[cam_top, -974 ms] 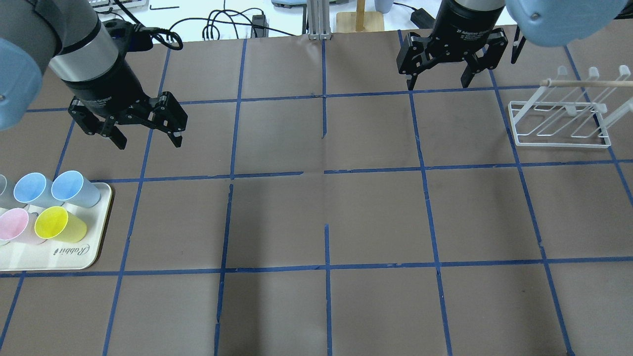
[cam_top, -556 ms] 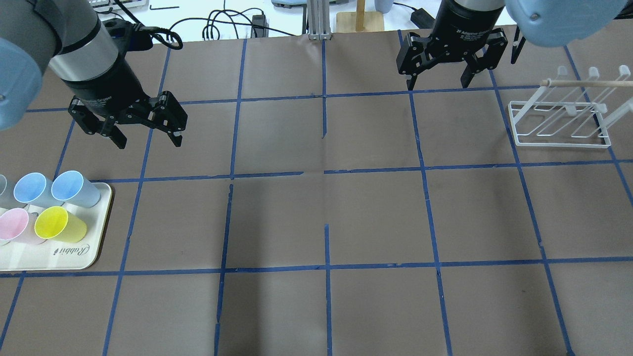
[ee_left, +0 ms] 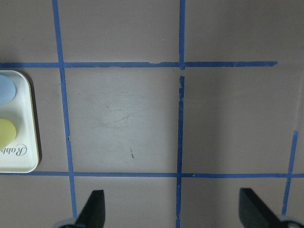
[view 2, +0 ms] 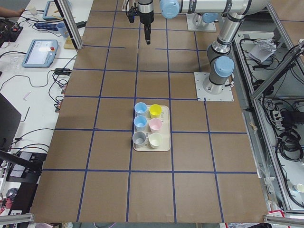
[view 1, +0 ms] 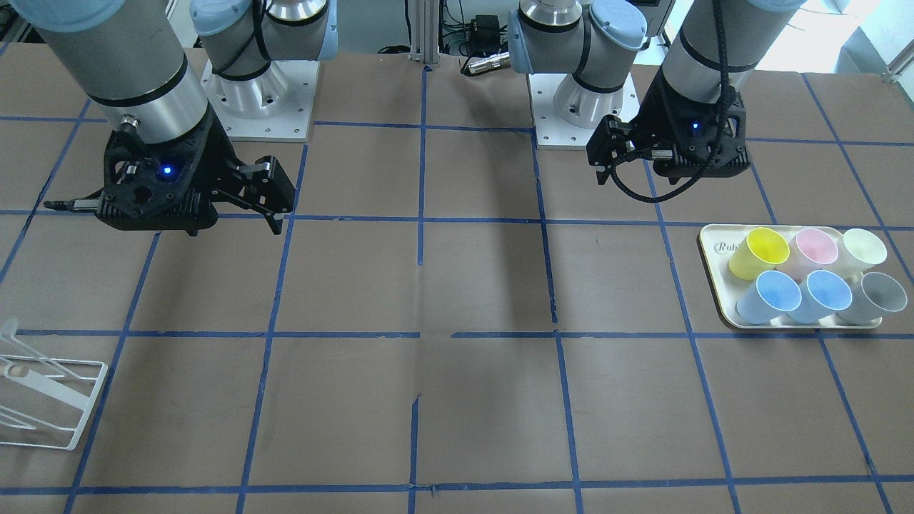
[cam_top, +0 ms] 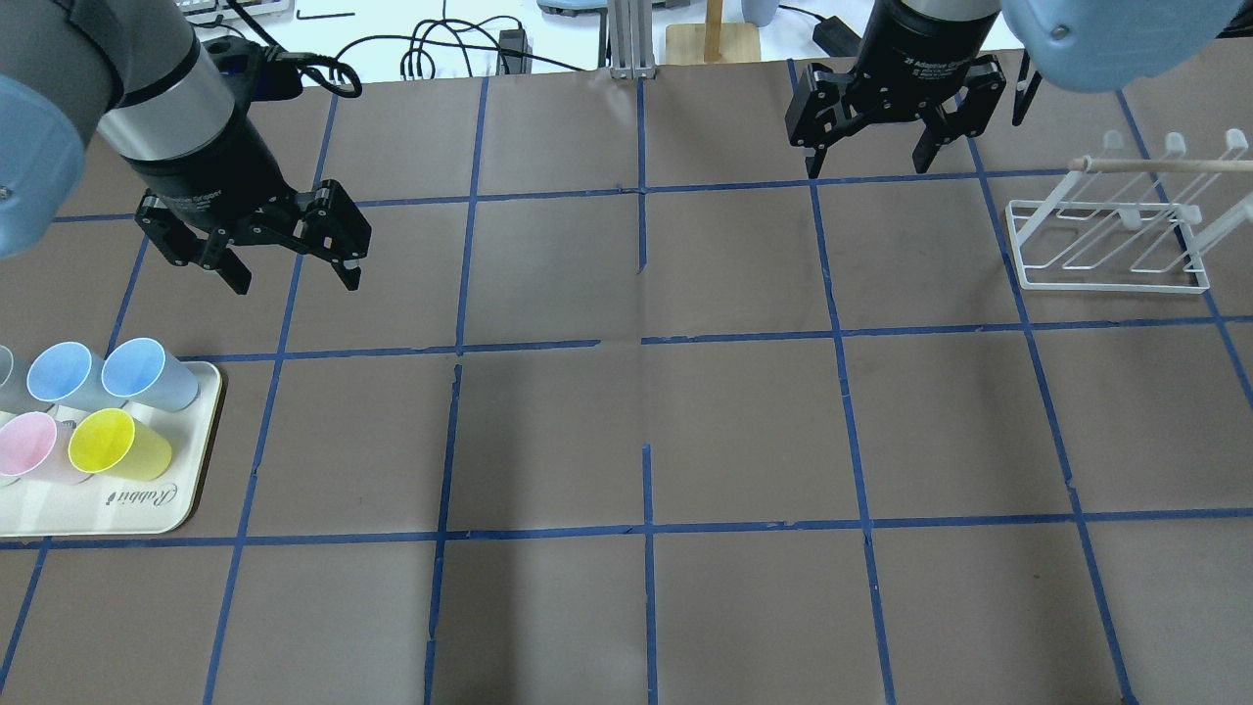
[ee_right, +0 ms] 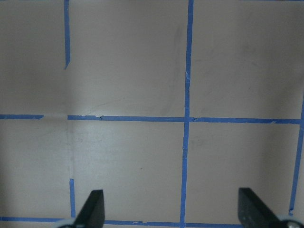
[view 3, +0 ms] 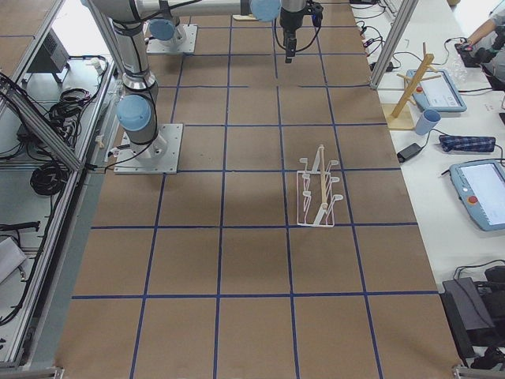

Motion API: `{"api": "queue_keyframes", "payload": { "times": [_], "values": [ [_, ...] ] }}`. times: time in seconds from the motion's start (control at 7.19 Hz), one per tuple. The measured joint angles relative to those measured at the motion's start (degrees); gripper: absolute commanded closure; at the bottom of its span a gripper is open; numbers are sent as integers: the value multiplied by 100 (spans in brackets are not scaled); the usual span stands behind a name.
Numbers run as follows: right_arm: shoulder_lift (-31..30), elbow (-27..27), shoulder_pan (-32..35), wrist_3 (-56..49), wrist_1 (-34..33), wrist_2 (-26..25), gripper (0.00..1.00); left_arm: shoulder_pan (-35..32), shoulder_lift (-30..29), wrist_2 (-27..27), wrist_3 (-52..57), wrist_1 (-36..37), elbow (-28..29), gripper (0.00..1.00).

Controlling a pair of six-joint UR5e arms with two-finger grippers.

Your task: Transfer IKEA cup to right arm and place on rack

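Overhead exterior view showed the cup (cam_top: 134, 366) standing mouth-up on the tray (cam_top: 147, 509) toward the left edge of the counter (cam_top: 744, 431). It sat at the tray's inner end, just beside its blue twin (cam_top: 59, 372) and the yellow cup (cam_top: 103, 438). It was pale blue, handleless, smooth-walled and tapered toward the base, with a plain round rim. It looked like thin plastic, so probably very light and fairly stiff, though likely to flex under a hard squeeze. Its slick, sloping wall could also slide upward out of a pinch. The open side, facing away from its neighbours, looked the best approach. A hold low on the wall would probably leave the upper part free for the second grasp at handover. The left end effector (cam_top: 294, 284) hung above bare counter near the tray, fingers spread wide and empty. The right end effector (cam_top: 867, 168) was likewise wide apart and empty, near the far edge. The rack (cam_top: 1111, 287) stood beyond it, toward the right edge.
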Motion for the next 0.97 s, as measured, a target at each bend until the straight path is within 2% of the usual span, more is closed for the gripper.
{"api": "queue_keyframes", "payload": {
  "times": [0.97],
  "values": [
    [-9,8,6,5,8,0,0,101,-88,-4,209,125,10,0]
  ]
}}
